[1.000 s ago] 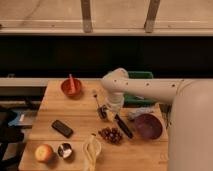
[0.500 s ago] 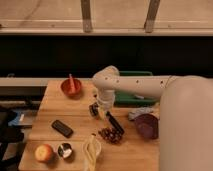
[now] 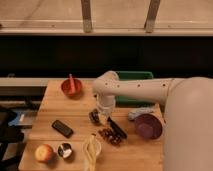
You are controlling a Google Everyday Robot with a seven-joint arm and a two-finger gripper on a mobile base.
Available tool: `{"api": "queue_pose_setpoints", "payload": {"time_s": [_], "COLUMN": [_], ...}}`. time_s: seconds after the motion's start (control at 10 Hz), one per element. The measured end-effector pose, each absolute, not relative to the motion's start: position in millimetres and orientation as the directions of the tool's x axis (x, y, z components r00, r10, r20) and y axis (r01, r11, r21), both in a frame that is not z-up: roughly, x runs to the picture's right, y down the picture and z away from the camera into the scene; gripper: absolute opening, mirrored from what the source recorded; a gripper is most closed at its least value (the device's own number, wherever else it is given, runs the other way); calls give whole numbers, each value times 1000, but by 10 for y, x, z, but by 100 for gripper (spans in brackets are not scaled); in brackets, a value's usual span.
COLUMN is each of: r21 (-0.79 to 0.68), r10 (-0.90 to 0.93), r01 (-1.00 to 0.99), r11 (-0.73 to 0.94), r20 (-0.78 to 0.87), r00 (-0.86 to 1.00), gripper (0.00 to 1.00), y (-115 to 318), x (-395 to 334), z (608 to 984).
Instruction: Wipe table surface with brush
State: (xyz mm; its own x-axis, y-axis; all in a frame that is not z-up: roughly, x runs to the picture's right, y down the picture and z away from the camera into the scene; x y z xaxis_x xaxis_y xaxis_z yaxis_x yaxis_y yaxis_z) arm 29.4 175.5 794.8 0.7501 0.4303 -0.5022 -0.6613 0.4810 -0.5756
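Observation:
The table surface (image 3: 75, 112) is a light tan plank tabletop filling the lower half of the view. The brush (image 3: 118, 128), a slim black stick, is held over it at a slant near the middle, just right of a bunch of dark grapes (image 3: 108, 136). My white arm reaches in from the right and bends down over the table. My gripper (image 3: 98, 116) is dark and sits low over the table, at the brush's upper end. It holds the brush.
A flat black device (image 3: 62, 128) lies at the left. An apple (image 3: 44, 152), a small round can (image 3: 65, 150) and a banana (image 3: 91, 148) are along the front edge. A red bowl (image 3: 71, 87) stands at the back, a purple bowl (image 3: 148, 126) and grey cloth (image 3: 140, 112) at the right, a green bin (image 3: 134, 76) behind the arm.
My arm has swung a little to the left and the gripper has stayed at about the same height over the table by the brush's upper end. The brush has moved with it; the other objects have not moved.

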Motion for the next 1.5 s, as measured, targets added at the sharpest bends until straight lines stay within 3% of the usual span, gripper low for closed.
{"api": "queue_pose_setpoints", "payload": {"time_s": [0.3,0.7,1.1,1.5], "r21": [-522,-465,-481,-542], "r10": [464,537,540,496], "r01": [-737,-779,-745,-671], "r11": [429,420,462,507], "r20": [-573,-565,-514,-453], "r00": [676,626,666,741], "gripper": [13,13,13,13], "y": [1796,1462,1200,1322], "x": [727,817,465,70], "z": [8074,8101,8161,8102]}}
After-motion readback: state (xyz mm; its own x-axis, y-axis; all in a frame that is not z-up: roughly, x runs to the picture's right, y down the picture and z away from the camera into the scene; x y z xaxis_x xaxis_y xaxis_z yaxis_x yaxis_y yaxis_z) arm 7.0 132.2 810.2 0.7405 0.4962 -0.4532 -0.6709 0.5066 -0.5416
